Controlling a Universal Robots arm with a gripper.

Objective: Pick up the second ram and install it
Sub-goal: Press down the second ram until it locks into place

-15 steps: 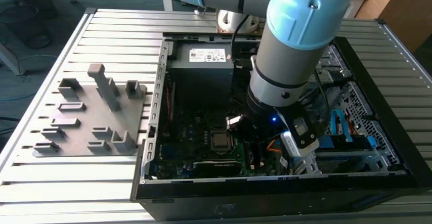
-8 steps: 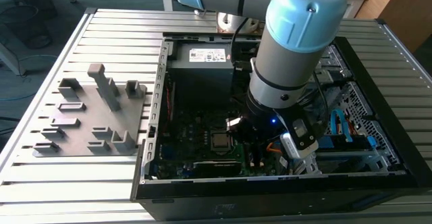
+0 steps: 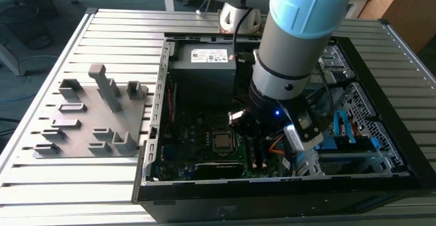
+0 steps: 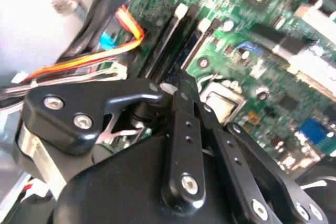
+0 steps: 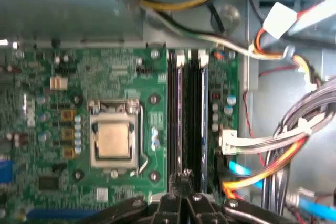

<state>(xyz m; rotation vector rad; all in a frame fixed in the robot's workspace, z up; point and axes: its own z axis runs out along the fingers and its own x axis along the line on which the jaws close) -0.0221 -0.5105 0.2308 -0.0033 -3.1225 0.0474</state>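
Observation:
My gripper (image 3: 253,133) hangs low inside the open computer case, over the black memory slots (image 3: 258,154) of the green motherboard (image 3: 197,129). In both wrist views its black fingertips sit pressed together, gripper (image 5: 185,176) and gripper (image 4: 181,88), right at one end of the slot rails (image 5: 188,114). The rails (image 4: 176,38) run away from the tips, with white latches at their far end. The second ram is hidden from me: seen edge-on, I cannot tell a module from the rails, and nothing green shows between the fingertips.
A processor socket (image 5: 113,140) lies beside the slots. Orange, white and blue cables (image 5: 273,150) crowd the slots' other side. The case wall (image 3: 160,108) and power supply (image 3: 204,63) hem in the arm. A grey fixture plate (image 3: 89,129) with blocks lies on the exterior view's left.

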